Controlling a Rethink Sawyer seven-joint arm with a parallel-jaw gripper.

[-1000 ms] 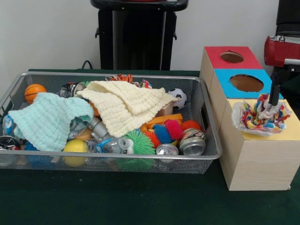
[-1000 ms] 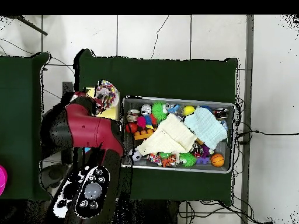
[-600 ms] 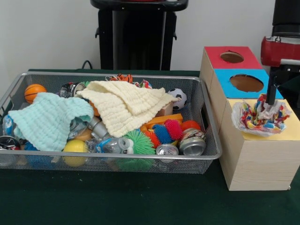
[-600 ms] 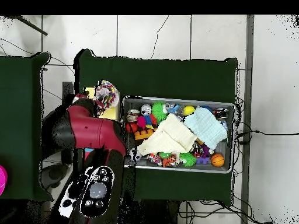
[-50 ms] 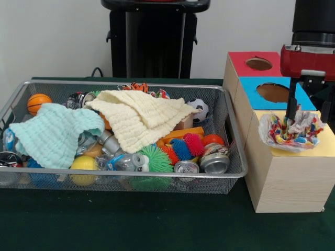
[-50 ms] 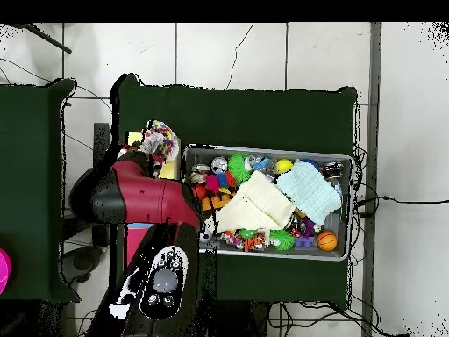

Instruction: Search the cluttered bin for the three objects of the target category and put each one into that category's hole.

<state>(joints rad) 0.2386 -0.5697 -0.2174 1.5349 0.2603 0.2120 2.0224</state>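
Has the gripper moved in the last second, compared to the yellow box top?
Yes. In the front view the gripper has shifted left across the yellow box top, staying on the crumpled plastic bag.

Dark green table cover [image 5: 157, 225], white wall [image 5: 52, 36], tiled floor [image 6: 228, 53]

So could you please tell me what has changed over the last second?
The end effector shifted left across the front view, above the crumpled plastic bag on the yellow box top. The bag barely moved. The wire bin, its two cloths and the clutter stayed as they were.
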